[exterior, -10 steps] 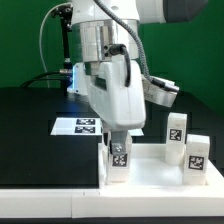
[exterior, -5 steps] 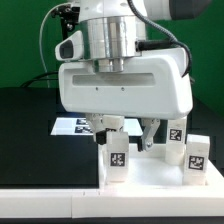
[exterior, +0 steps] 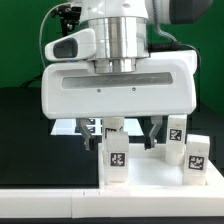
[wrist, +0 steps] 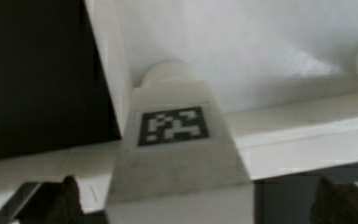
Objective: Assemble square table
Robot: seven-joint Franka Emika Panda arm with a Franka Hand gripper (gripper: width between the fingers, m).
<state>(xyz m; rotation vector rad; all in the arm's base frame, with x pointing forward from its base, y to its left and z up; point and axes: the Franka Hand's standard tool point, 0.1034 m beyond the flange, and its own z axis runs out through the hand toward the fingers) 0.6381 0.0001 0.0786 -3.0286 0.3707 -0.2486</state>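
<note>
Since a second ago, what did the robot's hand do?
The gripper turned around above the front leg near the exterior view's middle; its wide side now faces the camera. The fingers stand either side of that leg. The two legs on the right and the marker board stayed put.

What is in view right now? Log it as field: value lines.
gripper: over the tabletop's near corner, fingers on either side of a leg, open
leg at gripper: upright on the tabletop, tag facing camera
tabletop: white, lying on the black table
other legs: three upright, two at the exterior view's right and one behind the gripper's leg
marker board: flat, partly hidden behind the fingers and a leg
</note>
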